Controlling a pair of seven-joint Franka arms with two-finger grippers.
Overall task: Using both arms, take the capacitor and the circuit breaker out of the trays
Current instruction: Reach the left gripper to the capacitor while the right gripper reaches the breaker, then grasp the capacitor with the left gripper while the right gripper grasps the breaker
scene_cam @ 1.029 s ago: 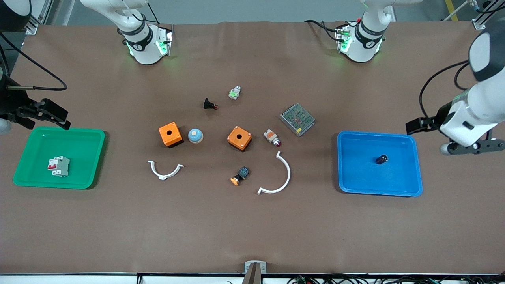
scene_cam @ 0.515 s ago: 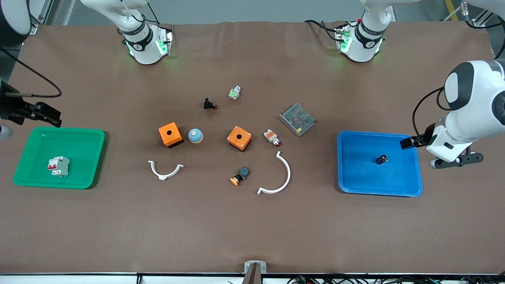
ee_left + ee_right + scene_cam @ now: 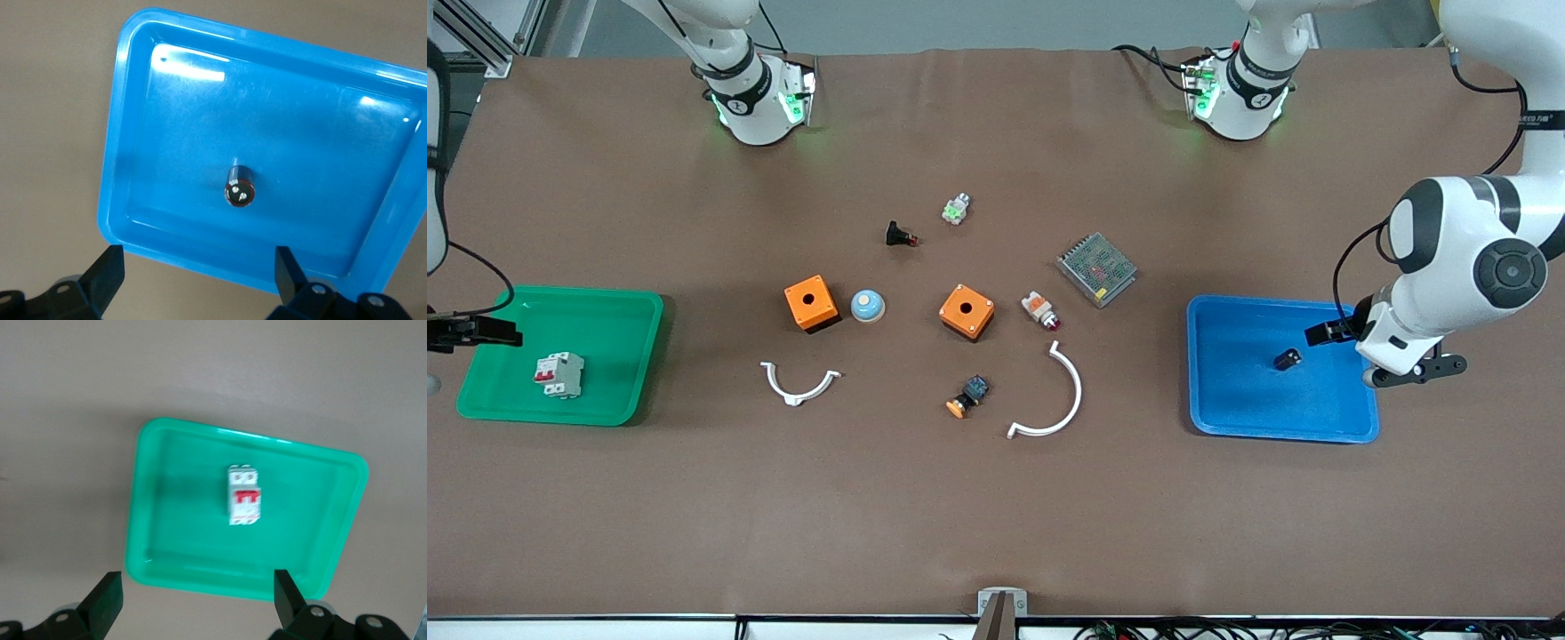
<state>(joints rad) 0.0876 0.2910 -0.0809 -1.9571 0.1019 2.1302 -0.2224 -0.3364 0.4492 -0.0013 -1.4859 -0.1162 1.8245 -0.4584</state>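
The capacitor (image 3: 1287, 358), a tiny black cylinder, lies in the blue tray (image 3: 1227, 409) toward the left arm's end of the table. In the left wrist view the capacitor (image 3: 239, 187) shows its lighter end face inside the blue tray (image 3: 133, 133). My left gripper (image 3: 1325, 332) is open and empty, up over that tray's outer rim (image 3: 198, 273). The white breaker (image 3: 559, 374) with red levers lies in the green tray (image 3: 618, 311) toward the right arm's end; it also shows in the right wrist view (image 3: 244, 495). My right gripper (image 3: 476, 333) is open and empty over the green tray's outer edge (image 3: 197, 597).
Between the trays lie two orange boxes (image 3: 811, 303) (image 3: 967, 311), a blue dome (image 3: 867, 306), two white arcs (image 3: 799, 384) (image 3: 1054, 396), an orange-capped pushbutton (image 3: 967, 397), a white-and-orange indicator (image 3: 1040, 310), a mesh-covered box (image 3: 1096, 268), a black part with red tip (image 3: 900, 236) and a small green-white part (image 3: 956, 210).
Both grippers have come lower in the front view, the left one in over the blue tray's rim, the right one along the green tray's outer edge. The capacitor and breaker have not moved.
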